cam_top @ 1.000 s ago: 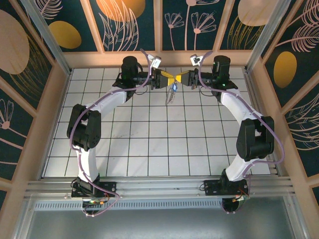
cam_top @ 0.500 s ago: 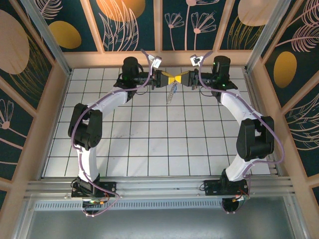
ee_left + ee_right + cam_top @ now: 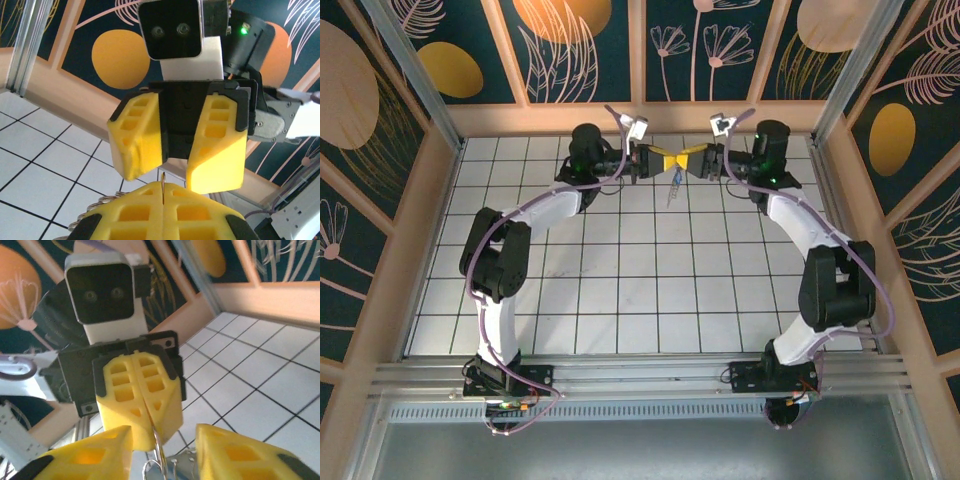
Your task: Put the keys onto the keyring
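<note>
The left claw is clamped tight. Its yellow fingers are pressed together on a thin wire of the keyring, which stands up out of the seam between them. Facing the left claw tip to tip is the right claw, with its fingers apart and a clear gap between them. In the right wrist view the wire loop sits in that gap with neither pad plainly touching it, so the right claw grips nothing that I can see. Both are held up off the surface.

The keys dangle just below the left claw, a small blue-and-pale bit hanging free above the tiles. They are too small to tell whether they are already threaded on the loop or only caught up with it.

This looks like the threading step, done in mid-air, with the left claw as holder and the right one free to work. The next move probably calls for the right claw to close on a key head or on the wire just beside the left claw. It must be placed finely, because the wire is thin and likely to slip. If the left claw's grip loosens, everything would likely drop.
</note>
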`<action>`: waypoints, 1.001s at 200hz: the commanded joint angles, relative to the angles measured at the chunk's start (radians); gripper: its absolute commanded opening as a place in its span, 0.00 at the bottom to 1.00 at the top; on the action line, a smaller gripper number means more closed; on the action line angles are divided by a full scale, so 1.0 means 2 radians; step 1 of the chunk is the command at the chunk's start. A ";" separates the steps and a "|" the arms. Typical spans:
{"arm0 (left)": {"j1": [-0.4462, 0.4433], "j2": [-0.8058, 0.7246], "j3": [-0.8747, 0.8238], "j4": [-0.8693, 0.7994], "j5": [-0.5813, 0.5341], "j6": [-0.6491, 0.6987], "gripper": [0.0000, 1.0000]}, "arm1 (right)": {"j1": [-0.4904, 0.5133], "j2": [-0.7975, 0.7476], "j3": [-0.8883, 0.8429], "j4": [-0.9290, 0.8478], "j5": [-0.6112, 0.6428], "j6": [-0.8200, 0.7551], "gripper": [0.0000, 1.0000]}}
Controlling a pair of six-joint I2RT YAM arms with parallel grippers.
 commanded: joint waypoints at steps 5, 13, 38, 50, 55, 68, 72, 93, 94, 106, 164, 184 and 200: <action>-0.001 -0.023 -0.017 0.069 -0.029 -0.030 0.00 | -0.025 -0.067 -0.060 0.105 0.067 0.063 0.41; -0.002 -0.027 -0.021 0.072 -0.031 -0.034 0.00 | -0.026 -0.083 -0.083 0.117 0.089 0.068 0.41; -0.002 -0.035 -0.032 0.084 -0.043 -0.046 0.00 | -0.022 -0.128 -0.152 0.147 0.162 0.071 0.43; -0.003 -0.037 -0.036 0.097 -0.047 -0.055 0.00 | -0.014 -0.147 -0.186 0.164 0.192 0.067 0.46; -0.003 -0.038 -0.038 0.102 -0.048 -0.058 0.00 | -0.009 -0.153 -0.198 0.170 0.203 0.065 0.48; -0.003 -0.039 -0.039 0.108 -0.052 -0.065 0.00 | 0.005 -0.165 -0.222 0.179 0.225 0.054 0.50; -0.003 -0.039 -0.040 0.111 -0.052 -0.067 0.00 | 0.009 -0.167 -0.228 0.181 0.231 0.050 0.50; -0.005 -0.039 -0.039 0.120 -0.051 -0.076 0.00 | 0.032 -0.173 -0.243 0.186 0.252 0.032 0.53; -0.005 -0.039 -0.039 0.120 -0.051 -0.076 0.00 | 0.032 -0.173 -0.243 0.186 0.252 0.031 0.53; -0.006 -0.040 -0.038 0.121 -0.051 -0.077 0.00 | 0.041 -0.169 -0.241 0.185 0.253 0.024 0.53; -0.008 -0.041 -0.035 0.119 -0.052 -0.078 0.00 | 0.075 -0.144 -0.211 0.169 0.265 -0.002 0.54; -0.009 -0.042 -0.035 0.119 -0.052 -0.078 0.00 | 0.081 -0.134 -0.200 0.169 0.263 -0.004 0.54; -0.009 -0.042 -0.034 0.119 -0.052 -0.078 0.00 | 0.085 -0.127 -0.193 0.170 0.264 -0.005 0.54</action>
